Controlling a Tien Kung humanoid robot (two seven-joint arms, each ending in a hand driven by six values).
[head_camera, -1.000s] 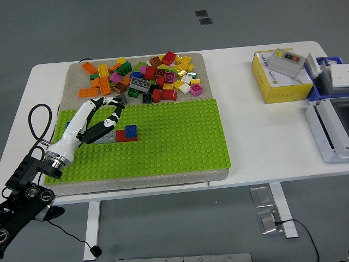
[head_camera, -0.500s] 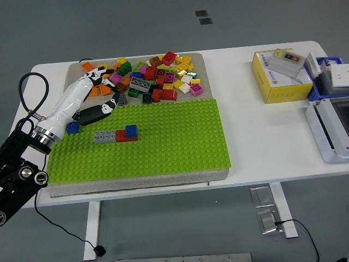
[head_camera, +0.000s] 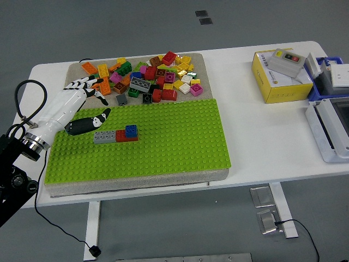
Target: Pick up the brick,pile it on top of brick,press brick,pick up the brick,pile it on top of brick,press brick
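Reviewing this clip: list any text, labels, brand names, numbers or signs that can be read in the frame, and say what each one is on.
No text can be read in this frame.
yellow box: a small round mark and dark print on its front, too small and blurred to read.
grey switch unit on top of the box: red and dark buttons, no legible marking.
white card at the right edge: no legible print.
bricks, green baseplate: no lettering visible.
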